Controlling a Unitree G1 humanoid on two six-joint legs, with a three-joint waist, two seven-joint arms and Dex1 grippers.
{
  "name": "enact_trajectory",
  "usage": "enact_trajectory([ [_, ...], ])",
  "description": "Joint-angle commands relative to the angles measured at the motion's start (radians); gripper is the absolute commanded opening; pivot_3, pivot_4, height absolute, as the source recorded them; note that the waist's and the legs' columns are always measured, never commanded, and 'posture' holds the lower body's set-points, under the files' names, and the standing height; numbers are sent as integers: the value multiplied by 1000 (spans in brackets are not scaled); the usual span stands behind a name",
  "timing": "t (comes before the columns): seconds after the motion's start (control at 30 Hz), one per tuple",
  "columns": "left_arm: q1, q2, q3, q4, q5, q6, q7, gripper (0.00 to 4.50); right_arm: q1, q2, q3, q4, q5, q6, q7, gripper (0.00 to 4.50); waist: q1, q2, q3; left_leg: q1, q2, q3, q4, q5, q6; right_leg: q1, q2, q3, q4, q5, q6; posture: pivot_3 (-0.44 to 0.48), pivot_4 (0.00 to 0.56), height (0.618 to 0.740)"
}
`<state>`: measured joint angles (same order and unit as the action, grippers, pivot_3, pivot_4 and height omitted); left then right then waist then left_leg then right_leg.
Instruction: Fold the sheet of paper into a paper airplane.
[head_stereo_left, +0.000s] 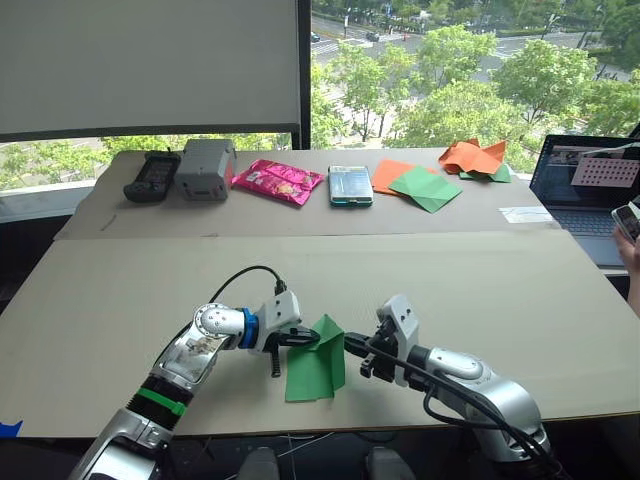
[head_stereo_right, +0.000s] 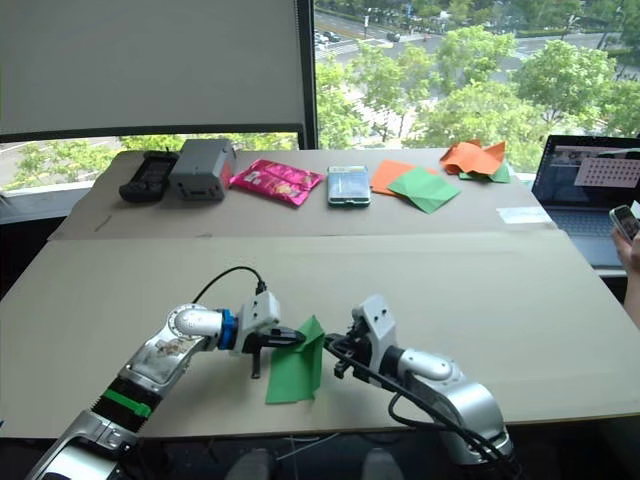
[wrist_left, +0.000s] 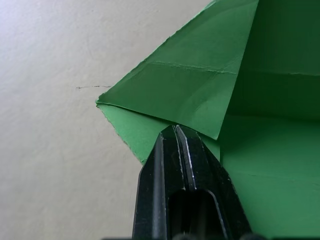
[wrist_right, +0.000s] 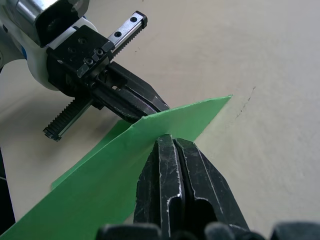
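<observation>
Between both tools (head_stereo_left: 305, 340) (head_stereo_left: 352, 347), paper (head_stereo_left: 316, 368) pinched.

Your wide beige cardboard-covered table (head_stereo_left: 500, 300) carries a black handset (head_stereo_left: 152, 175), grey box (head_stereo_left: 205, 167), pink snack packet (head_stereo_left: 278, 181), small clear-lidded case, overlapping orange-and-green sheets (head_stereo_left: 415, 184), crumpled paper heap (head_stereo_left: 476, 158), open laptop (head_stereo_left: 588, 190).

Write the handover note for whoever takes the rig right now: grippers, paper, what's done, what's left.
Left gripper: shut on the sheet of paper, pinching its left side near the top.
Right gripper: shut on the same sheet from the right side, facing the left gripper.
The paper is at the near edge of the table, upper part lifted between the two grippers, lower part hanging toward the tabletop.
Done: creases and a folded-over corner flap show on the paper, so at least one fold is in.
Left: it has no pointed, winged shape yet; the remaining folds are still to make.
</observation>
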<state>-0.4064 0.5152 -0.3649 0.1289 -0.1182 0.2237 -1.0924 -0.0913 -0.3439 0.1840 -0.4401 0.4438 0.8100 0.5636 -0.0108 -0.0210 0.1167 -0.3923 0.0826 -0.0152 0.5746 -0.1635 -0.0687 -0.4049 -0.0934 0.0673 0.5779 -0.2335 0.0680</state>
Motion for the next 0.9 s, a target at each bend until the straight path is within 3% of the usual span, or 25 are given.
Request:
enact_trajectory([
  [0.03, 3, -6, -45, 6, 34, 19, -20, 28, -19, 5, 14, 0, -10, -31, -2, 0, 0, 0, 0, 0, 0, 0, 0, 0, 0, 0, 0, 0, 0, 0, 0, 0, 150, 718],
  [0.47, 30, -38, -25, 34, 30, 49, 2, 28, -74, 48, 81, 69, -62, -58, -12, 0, 0, 1, 0, 0, 0, -1, 0, 0, 0, 1, 1, 0, 0, 0, 0, 0, 150, 718],
  [0.9, 109, 116, 170, -111, -64, 149, 22, 28, -130, 65, 154, 170, -150, -79, -20, 0, -20, 2, 0, 2, 1, -6, -3, 0, 1, -1, 4, 0, 3, 0, 0, 0, 150, 718],
])
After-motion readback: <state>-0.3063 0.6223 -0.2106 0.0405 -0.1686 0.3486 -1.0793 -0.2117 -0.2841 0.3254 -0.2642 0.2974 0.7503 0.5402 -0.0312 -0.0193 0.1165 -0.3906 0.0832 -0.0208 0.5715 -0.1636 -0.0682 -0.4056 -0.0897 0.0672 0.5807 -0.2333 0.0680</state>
